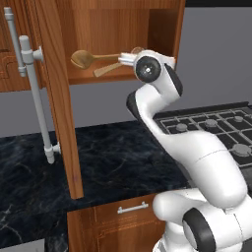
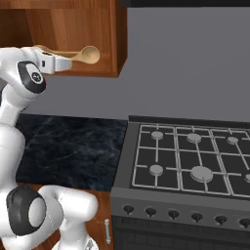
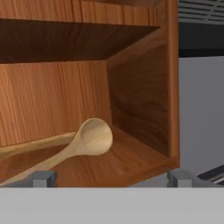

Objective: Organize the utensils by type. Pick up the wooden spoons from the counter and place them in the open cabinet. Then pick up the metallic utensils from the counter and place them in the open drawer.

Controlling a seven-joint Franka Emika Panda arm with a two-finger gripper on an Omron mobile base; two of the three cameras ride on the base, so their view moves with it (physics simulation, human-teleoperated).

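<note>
**Hand at open cabinet, jaws apart**

Left base: hand is sitting at the open cabinet, wooden spoons lying at its 9 o'clock.
Right base: spoon bowl is poking out at 3 o'clock.
Hand view: fingertips are standing wide, gripping nothing; one spoon is resting on the cabinet floor with its bowl near the centre.

Arm: glossy white rounded shells throughout, with thick tubular links swelling into bulbous housings at each joint. Joints show as dark grey to black bands and round end caps; the cap nearest the hand carries a small pale centre dot. Finger tips are small, blocky and grey.
</note>
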